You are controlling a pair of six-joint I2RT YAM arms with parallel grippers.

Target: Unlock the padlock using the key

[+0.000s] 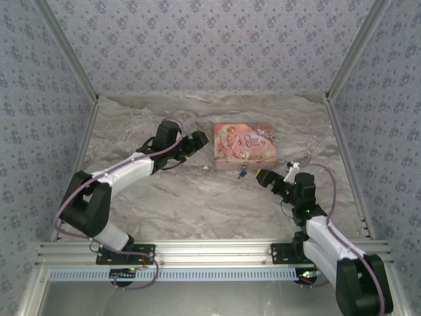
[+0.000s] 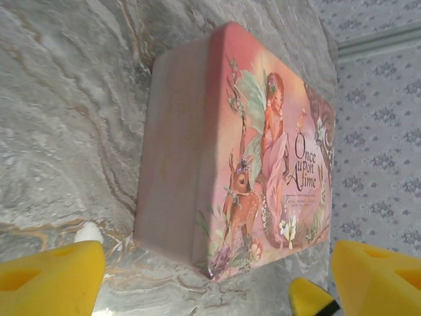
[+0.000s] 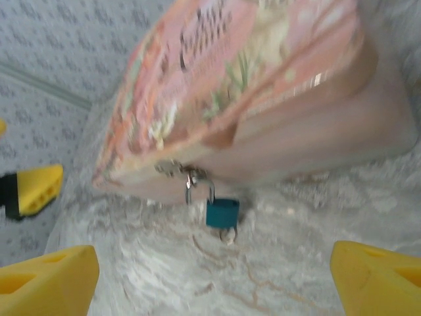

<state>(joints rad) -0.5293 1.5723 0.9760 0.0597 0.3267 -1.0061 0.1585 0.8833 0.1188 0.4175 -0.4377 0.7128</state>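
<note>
Marbled grey surface (image 1: 197,197) carries the pink box (image 1: 245,146), which lies between the 2 hands. The left hand (image 1: 195,143) stands wide beside its short side; that wrist view reads the lid's lettering. The right hand (image 1: 266,176) stands wide and empty. Just ahead of it, the blue padlock (image 3: 222,212) hangs by its shackle from the box's clasp, a mere speck from above.

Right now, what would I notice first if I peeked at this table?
The pink fairy box in the middle of the marble table grabs the eye. A tiny blue padlock hangs from its front clasp. The left claw and right claw stand open on either side.
</note>
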